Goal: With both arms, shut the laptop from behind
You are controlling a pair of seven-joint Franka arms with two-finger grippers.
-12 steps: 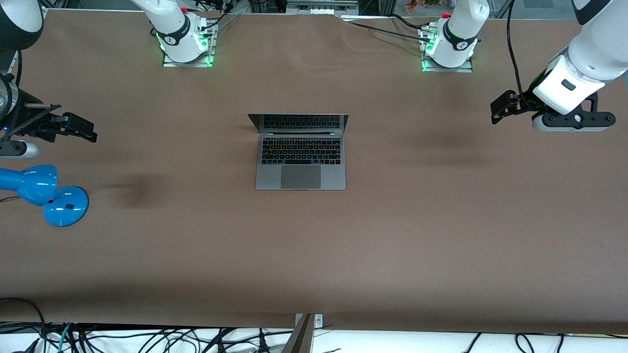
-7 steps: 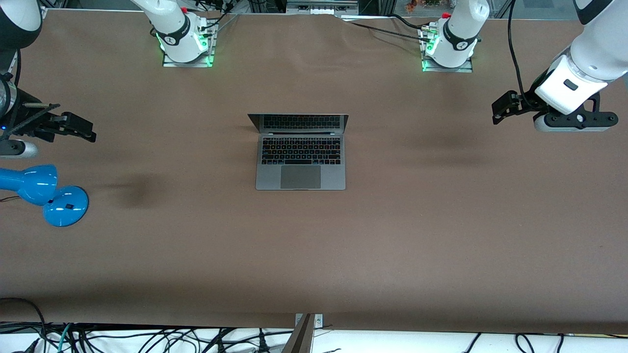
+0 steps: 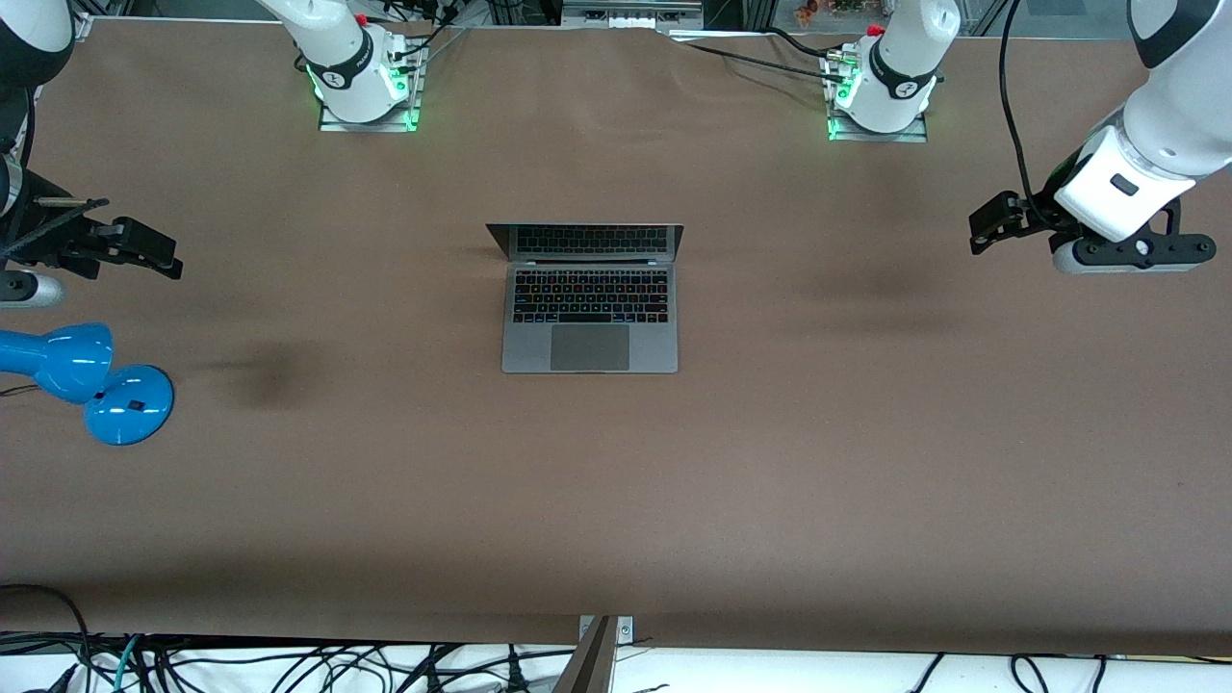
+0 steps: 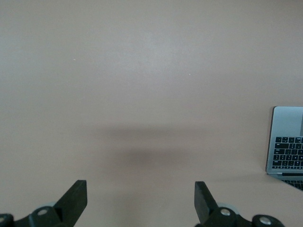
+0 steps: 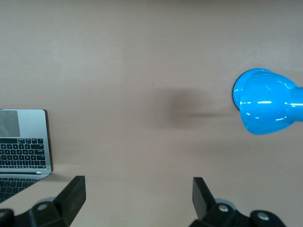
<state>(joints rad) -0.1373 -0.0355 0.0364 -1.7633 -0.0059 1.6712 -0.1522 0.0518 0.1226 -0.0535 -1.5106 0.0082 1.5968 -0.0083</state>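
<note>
**A:** Mid-worktop (image 3: 866, 462) sits one laptop (image 3: 589, 298), lid up, keyboard and trackpad facing the front camera. What's cut off?

**B:** Both wrist views clip it. Left wrist view catches only a corner of the laptop (image 4: 287, 144): some keys and a strip of grey deck. Right wrist view shows a corner of the laptop (image 5: 23, 142) too, with part of the trackpad. Screen is seen edge-on from the front camera, so I can't read what's on it. Lid logo not visible.

**A:** Arm poses?

**B:** Two arms, neither touching the laptop. Left gripper (image 3: 991, 219) hangs over bare worktop well apart from the laptop, toward the left arm's end, jaws pointing straight down. Right gripper (image 3: 144, 248) is likewise well apart from it, toward the right arm's end, also aimed straight down; its upper links run out of the front frame.

**A:** Jaws?

**B:** Wide apart on both, nothing between them. Left gripper (image 4: 141, 198) and right gripper (image 5: 139, 196) each show two spread fingers over plain worktop.

**A:** Anything else?

**B:** One blue lamp (image 3: 87, 375), partly cut by the frame edge, well apart from the laptop at the right arm's end and a bit nearer the front camera. Lamp head (image 5: 265, 101) shows in the right wrist view.
</note>
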